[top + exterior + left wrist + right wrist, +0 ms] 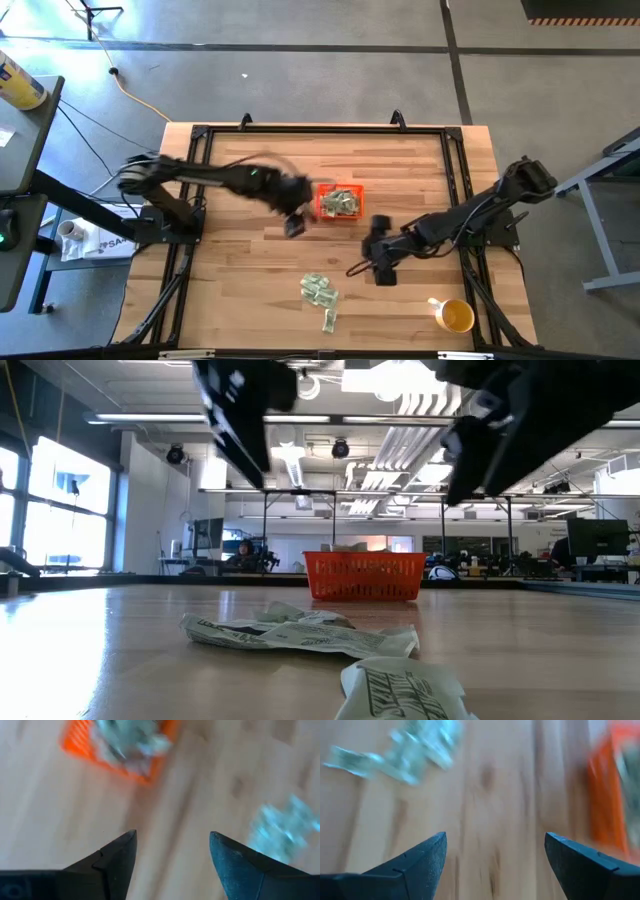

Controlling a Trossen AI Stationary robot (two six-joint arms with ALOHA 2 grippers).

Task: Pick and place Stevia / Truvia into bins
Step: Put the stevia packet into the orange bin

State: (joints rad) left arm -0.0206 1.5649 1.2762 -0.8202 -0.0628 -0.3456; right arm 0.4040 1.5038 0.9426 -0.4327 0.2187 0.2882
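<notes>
The orange bin sits mid-table with several green-and-white packets inside; it also shows in the low view. A loose pile of packets lies on the wood toward the near edge, seen close in the low view. My left gripper hovers open just left of the bin, above bare wood. My right gripper hangs open between the bin and the pile, right of both. Neither holds anything.
A yellow mug stands near the table's near right corner. A black frame rims the table. Bare wood lies between the bin and the pile.
</notes>
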